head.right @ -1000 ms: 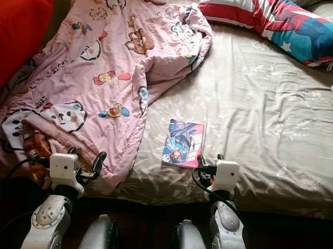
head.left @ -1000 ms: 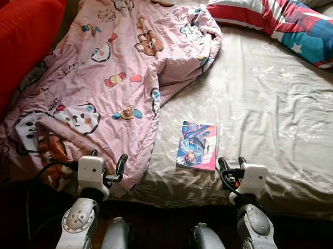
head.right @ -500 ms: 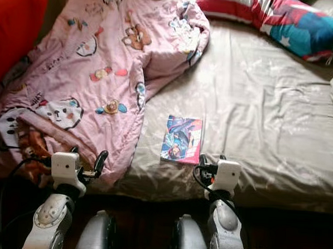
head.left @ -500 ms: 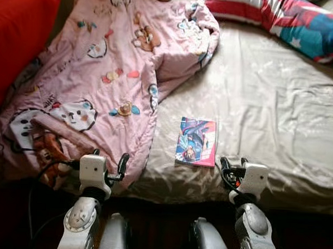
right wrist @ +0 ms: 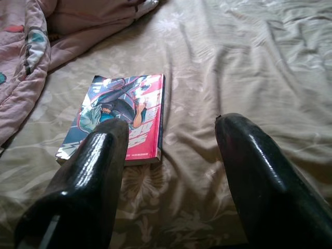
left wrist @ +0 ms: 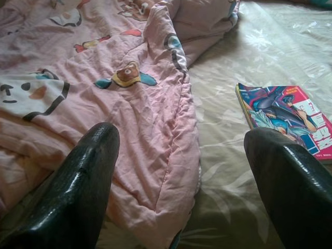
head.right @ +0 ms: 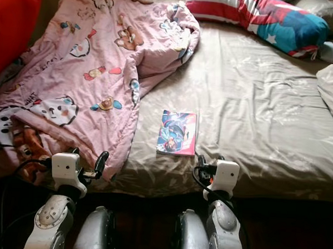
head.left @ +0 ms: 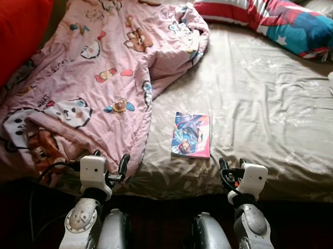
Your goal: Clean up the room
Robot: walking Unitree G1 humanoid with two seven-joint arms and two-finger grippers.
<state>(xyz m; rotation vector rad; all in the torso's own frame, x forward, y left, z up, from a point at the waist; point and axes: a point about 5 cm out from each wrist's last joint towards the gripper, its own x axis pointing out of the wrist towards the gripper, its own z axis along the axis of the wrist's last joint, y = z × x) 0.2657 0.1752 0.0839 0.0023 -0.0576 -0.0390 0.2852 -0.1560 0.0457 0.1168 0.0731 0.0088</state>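
Partly hidden: book [right wrist: 120,115] corner behind right hand [right wrist: 171,171] finger.

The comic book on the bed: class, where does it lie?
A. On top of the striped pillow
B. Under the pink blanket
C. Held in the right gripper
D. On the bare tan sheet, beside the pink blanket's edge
D: the comic book lies flat on the tan sheet, apart from the pink blanket, with both grippers empty at the bed's near edge.

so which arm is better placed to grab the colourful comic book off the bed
Right, probably. The open right gripper hovers just short of the colourful comic book; the left gripper sits over the pink cartoon blanket.
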